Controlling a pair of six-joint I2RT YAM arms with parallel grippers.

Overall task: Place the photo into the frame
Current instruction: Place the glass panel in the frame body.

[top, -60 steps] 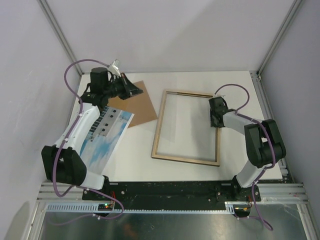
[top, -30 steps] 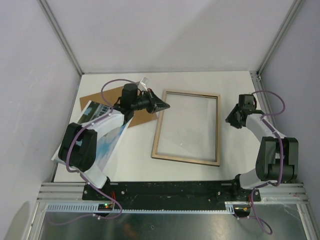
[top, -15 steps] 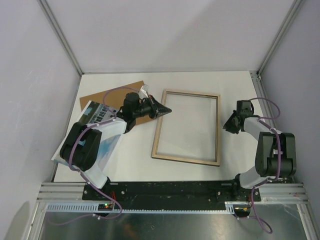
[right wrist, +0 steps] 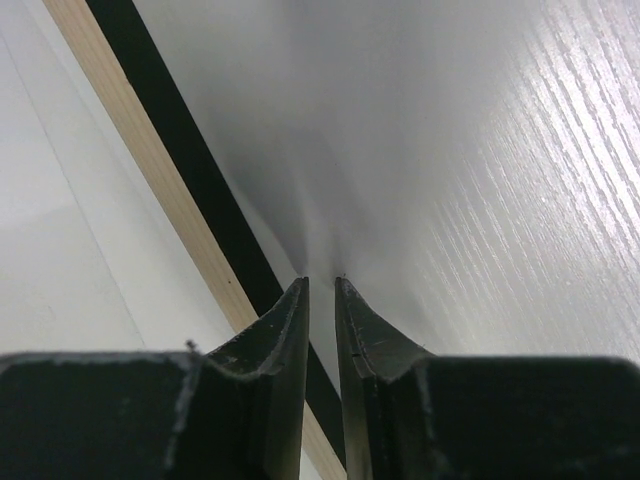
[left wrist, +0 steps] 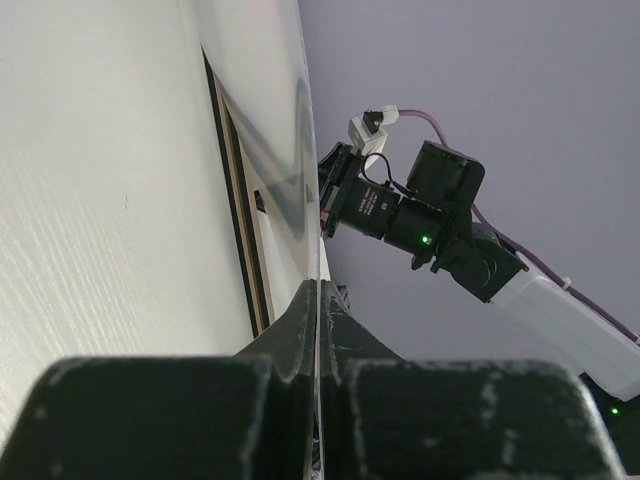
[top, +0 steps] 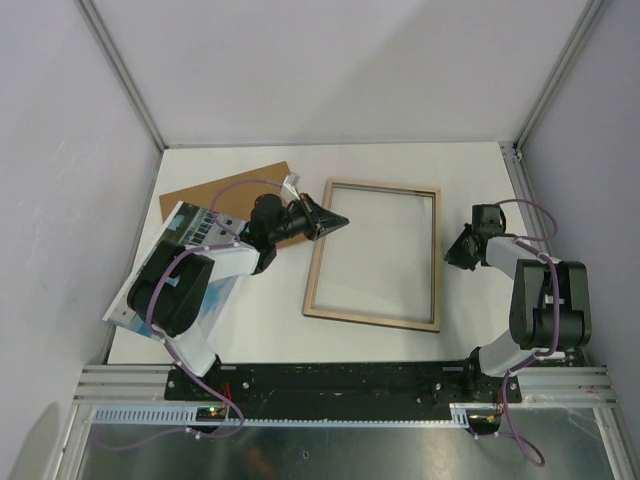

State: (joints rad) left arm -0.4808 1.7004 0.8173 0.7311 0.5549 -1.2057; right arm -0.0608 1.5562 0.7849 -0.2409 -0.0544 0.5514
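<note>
While the right gripper is low over the white table [top: 270, 335] and the left one raised, the overhead view alone shows the whole layout. The frame [top: 372, 320] lies flat between the two tools with its light wood side up. The photo [top: 190, 228] is well behind the left gripper [top: 341, 221], mostly under that arm's elbow and not in the frame. A brown backing board [top: 195, 198] lies beyond the photo, partly under the forearm.

The left gripper points its tip across the frame's opening, toward the right rail. Only the left wrist view shows its fingers [left wrist: 300, 320] pressed flat together with the edge of a thin clear sheet between them. The frame's dark edge runs away just ahead of them, and the right arm [left wrist: 430, 215] sits beyond it.

The right gripper [top: 452, 252] sits just outside the frame's right rail, apart from it. Its own camera shows what the overhead cannot: the fingers [right wrist: 285, 330] are a thin slit apart and empty. The frame's wood and black edge passes just left of their tips.

Two seconds ago the right gripper was over the frame's right rail and the left one was back over the board. Since then the right has pulled outward and narrowed. The left has swung across to the frame. The frame looks unmoved.
</note>
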